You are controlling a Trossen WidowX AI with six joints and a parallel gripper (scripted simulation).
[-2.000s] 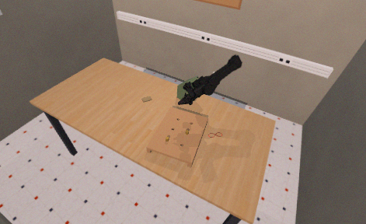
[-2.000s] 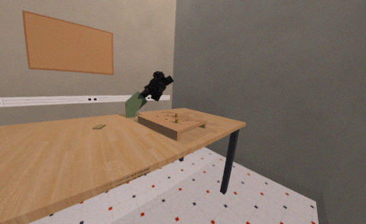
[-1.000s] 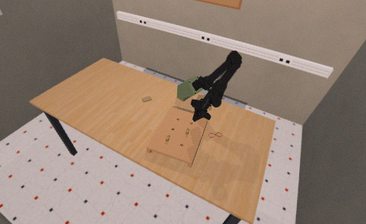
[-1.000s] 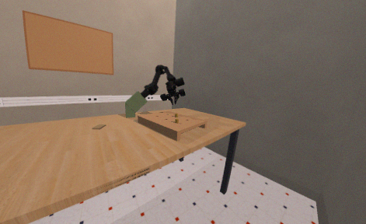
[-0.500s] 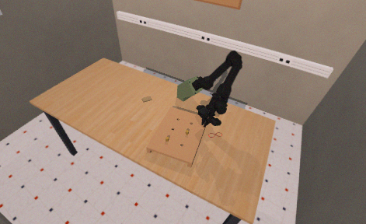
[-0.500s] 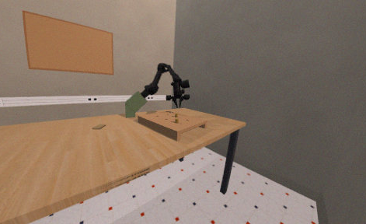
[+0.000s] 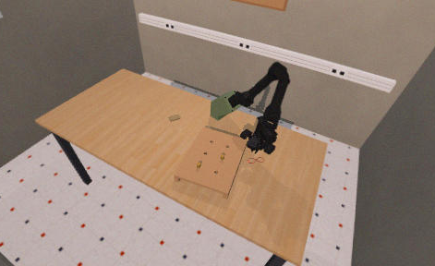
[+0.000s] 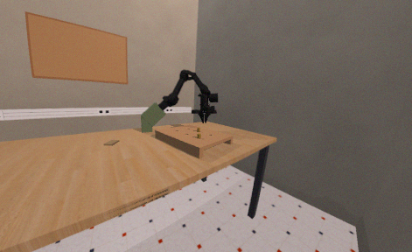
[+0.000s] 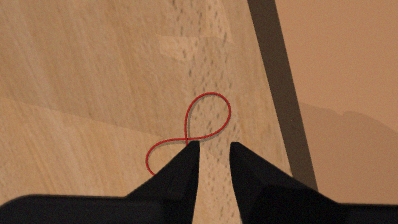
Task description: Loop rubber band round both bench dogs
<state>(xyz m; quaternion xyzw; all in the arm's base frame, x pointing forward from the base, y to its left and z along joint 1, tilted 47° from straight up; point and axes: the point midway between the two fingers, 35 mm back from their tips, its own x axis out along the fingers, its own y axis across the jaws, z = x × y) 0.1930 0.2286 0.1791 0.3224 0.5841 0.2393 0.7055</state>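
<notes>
The red rubber band (image 7: pixel 256 160) lies on the table in a figure-eight, just right of the wooden board (image 7: pixel 210 160). Two yellow bench dogs (image 7: pixel 199 163) (image 7: pixel 222 156) stand upright in the board, with nothing round them. My gripper (image 7: pixel 258 148) points down over the table between the board's right edge and the band. In the wrist view the band (image 9: pixel 195 130) lies just ahead of the fingers, its crossing by the left fingertip. The fingers stand a little apart, with only bare table between them. The board lies flat on the table.
The board's edge and its shadow (image 9: pixel 280 85) run close on the right in the wrist view. A small tan block (image 7: pixel 174 117) lies on the table left of the board. The arm's green base (image 7: pixel 222 106) stands behind the board. The table's edge is a short way beyond the band.
</notes>
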